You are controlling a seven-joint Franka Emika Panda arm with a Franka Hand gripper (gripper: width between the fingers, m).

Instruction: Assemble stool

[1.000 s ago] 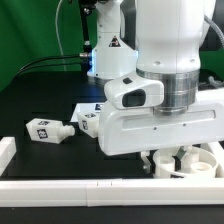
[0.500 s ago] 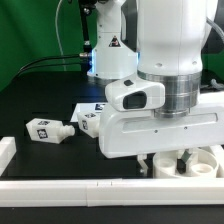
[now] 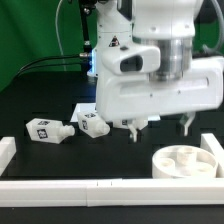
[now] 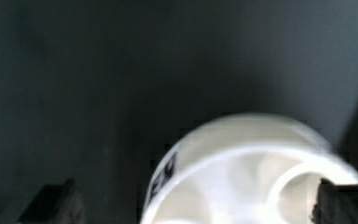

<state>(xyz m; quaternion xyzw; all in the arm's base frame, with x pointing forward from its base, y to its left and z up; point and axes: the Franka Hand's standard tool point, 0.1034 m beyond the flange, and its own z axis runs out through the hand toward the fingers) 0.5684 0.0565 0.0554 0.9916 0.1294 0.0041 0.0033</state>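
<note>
Exterior view: the gripper [image 3: 161, 127] hangs wide and empty near the seat [image 3: 188, 160]; best to centre it squarely over the nearest leg [image 3: 92, 122] before closing.

The wrist view is blurred throughout, and the picture's edge cuts off the seat [image 4: 247, 155].

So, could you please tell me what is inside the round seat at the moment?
Inside the seat only its own moulded sockets show, with no leg in them; its part nearest the exterior view's right edge can also be made out.
</note>
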